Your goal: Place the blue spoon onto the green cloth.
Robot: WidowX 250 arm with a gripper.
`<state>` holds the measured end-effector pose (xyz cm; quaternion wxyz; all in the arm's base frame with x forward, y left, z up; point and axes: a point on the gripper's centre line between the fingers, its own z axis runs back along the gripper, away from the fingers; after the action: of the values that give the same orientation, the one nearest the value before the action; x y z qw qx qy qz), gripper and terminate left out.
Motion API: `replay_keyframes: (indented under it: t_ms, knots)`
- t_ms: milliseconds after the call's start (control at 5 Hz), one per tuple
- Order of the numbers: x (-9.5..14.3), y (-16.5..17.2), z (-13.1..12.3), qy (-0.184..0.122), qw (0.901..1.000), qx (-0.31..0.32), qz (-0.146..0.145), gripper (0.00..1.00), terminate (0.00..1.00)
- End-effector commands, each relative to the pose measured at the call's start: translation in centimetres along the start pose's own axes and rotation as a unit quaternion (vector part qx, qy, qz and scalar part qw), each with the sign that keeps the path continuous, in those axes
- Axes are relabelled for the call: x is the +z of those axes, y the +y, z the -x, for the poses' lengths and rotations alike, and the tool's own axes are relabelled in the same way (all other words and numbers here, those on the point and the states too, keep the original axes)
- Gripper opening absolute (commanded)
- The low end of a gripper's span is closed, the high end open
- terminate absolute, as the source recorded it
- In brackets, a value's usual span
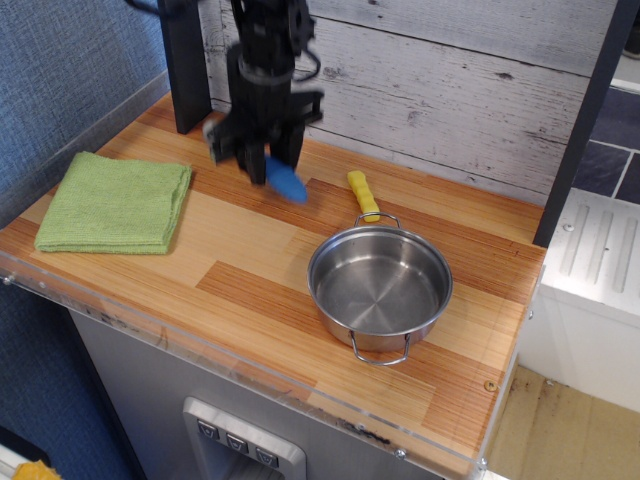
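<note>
the gripper (262, 152) is clamping its jaws on the spoon (286, 183), whose blue handle is sticking out low to the right, clear of the table (250, 270), while the motion-blurred bowl end is showing at the gripper's left. the cloth (115, 202) is lying flat near the table's left edge, apart from the spoon. the pot (380, 284) is sitting to the right, a yellow-handled utensil lying behind it.

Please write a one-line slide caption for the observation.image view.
Claw shut on the blue spoon, raised above the wooden counter between the green cloth and steel pot.
</note>
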<state>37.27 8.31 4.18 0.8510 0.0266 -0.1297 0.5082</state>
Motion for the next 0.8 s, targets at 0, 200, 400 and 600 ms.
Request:
replay_keyframes:
  t_ms: [0,200,400,600]
  knots:
    - [6.6,2.5,-1.0,-0.048,0.9984,0.001,0.030,0.00,0.00]
    - [7.3,5.6,-1.4,-0.058,0.9981,0.007,0.020,0.00,0.00]
    - [6.8,8.3,-2.5,-0.066,0.9978,0.008,0.004,0.00,0.00]
    - [5.8,10.5,-3.7,-0.073,0.9972,0.014,-0.011,0.00,0.00]
